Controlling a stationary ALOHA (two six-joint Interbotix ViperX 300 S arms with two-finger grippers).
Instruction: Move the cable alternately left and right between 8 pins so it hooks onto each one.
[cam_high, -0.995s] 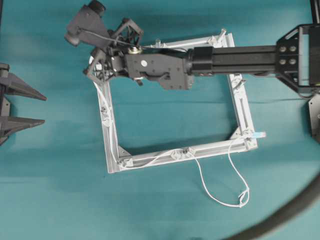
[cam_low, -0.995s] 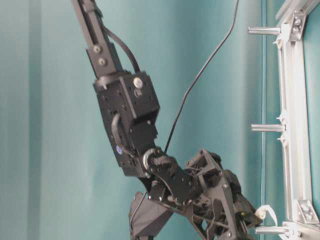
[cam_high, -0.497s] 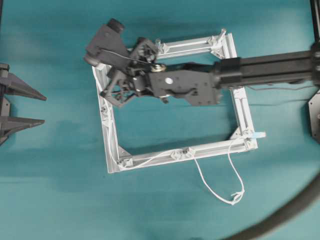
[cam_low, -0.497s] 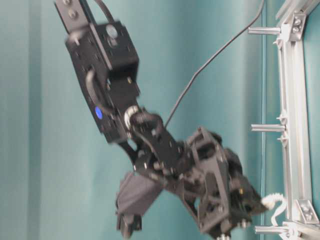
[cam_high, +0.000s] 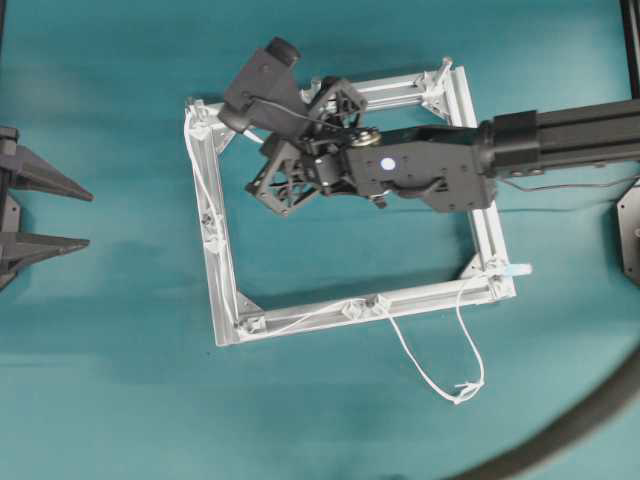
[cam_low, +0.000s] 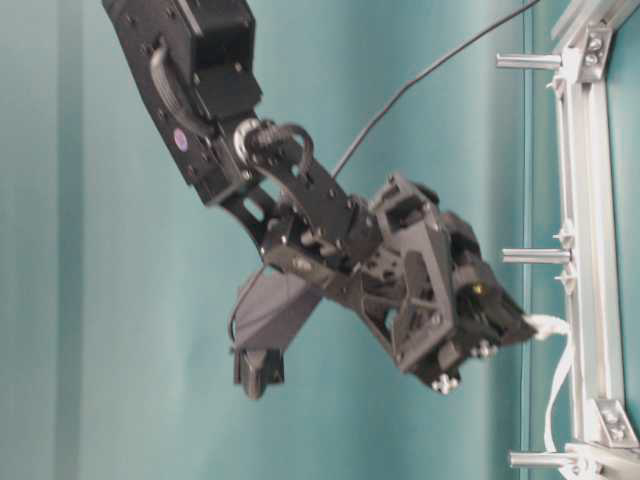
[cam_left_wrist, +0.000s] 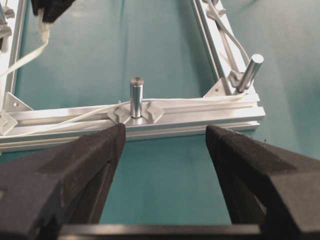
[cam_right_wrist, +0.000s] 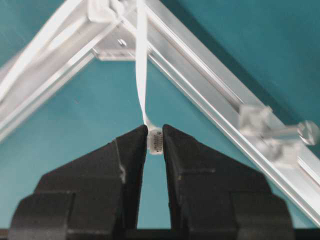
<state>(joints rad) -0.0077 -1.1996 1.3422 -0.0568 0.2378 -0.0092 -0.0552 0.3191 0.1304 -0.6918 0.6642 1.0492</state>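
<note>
Closest to the front edge in the overhead shot, a loose loop of the cable (cam_high: 440, 375) hangs out past the near rail onto the teal table (cam_high: 120, 400), with a little knot-like kink at its near end, and a thick dark hose (cam_high: 590, 420) curves across the near right corner. Going further in, the cable's light-blue plug (cam_high: 516, 270) sits at the near right corner of the silver frame (cam_high: 480, 215), and the cord runs along the near rail past the pins (cam_high: 378, 303) there, then up the left rail toward the far left corner. The left gripper (cam_high: 85, 218) is parked well off to the left, jaws spread wide, nothing in them; its wrist cam looks straight at one upright pin (cam_left_wrist: 136, 97) on the rail. Over the far part of the frame, the right gripper (cam_right_wrist: 154, 139) has its fingers pressed together, pinching the white end of the cable, which stretches up from there to the frame corner.
</note>
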